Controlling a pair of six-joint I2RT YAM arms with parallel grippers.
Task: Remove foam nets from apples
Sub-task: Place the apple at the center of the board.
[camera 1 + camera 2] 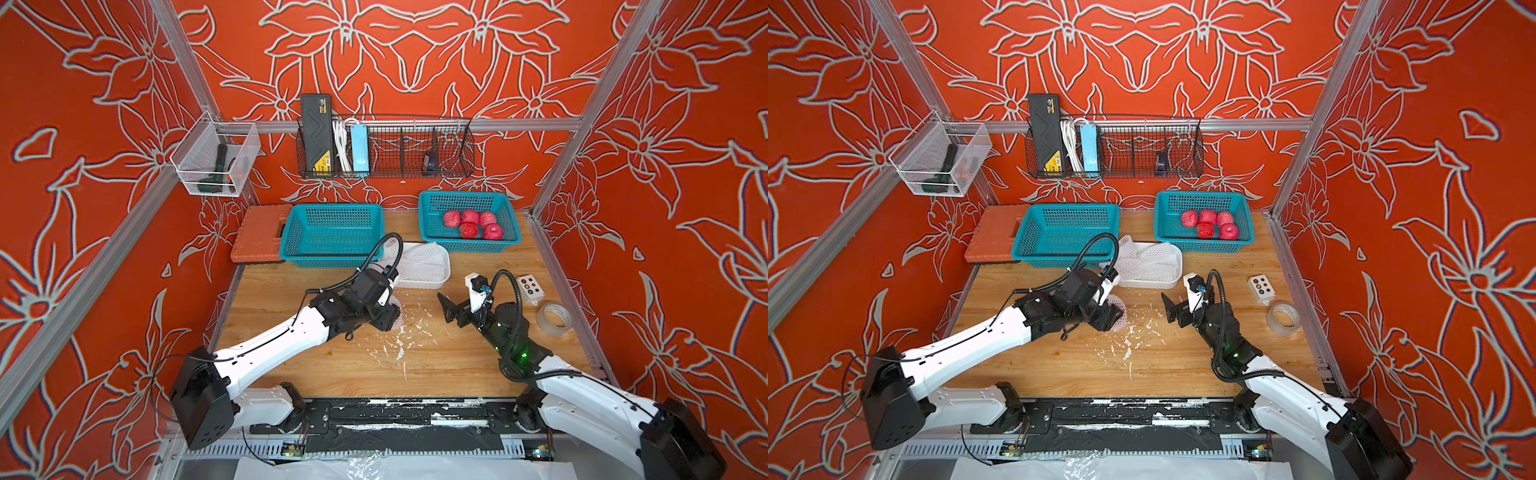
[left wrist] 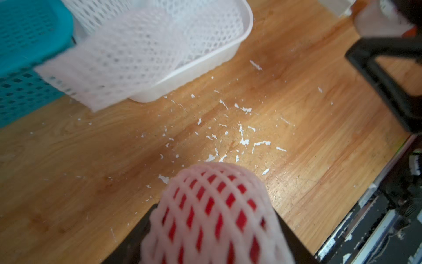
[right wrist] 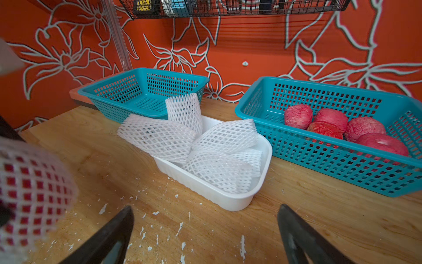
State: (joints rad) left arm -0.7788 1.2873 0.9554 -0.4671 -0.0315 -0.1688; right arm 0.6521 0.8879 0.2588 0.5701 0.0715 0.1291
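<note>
— Left gripper [image 1: 390, 316]?
— Clamped on a netted apple [image 2: 214, 205] with its foam net [image 2: 228, 170] on, held just in front of the white tray [image 3: 201, 189], above scattered foam crumbs [image 2: 244, 141].
— Right gripper [image 3: 205, 228]?
— Jaws spread wide, gripping nothing, in front of the tray toward its right.
— Farther out?
— Loose foam nets [image 3: 159, 137] are heaped in the tray. Five bare apples [image 3: 331, 118] sit in a teal basket [image 3: 342, 169] just behind the tray's right end. Another teal basket [image 3: 109, 109] stands behind its left end.

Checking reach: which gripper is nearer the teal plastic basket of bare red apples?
Right. Right gripper hovers before the teal basket; left gripper, gripping a netted apple, sits farther off.
</note>
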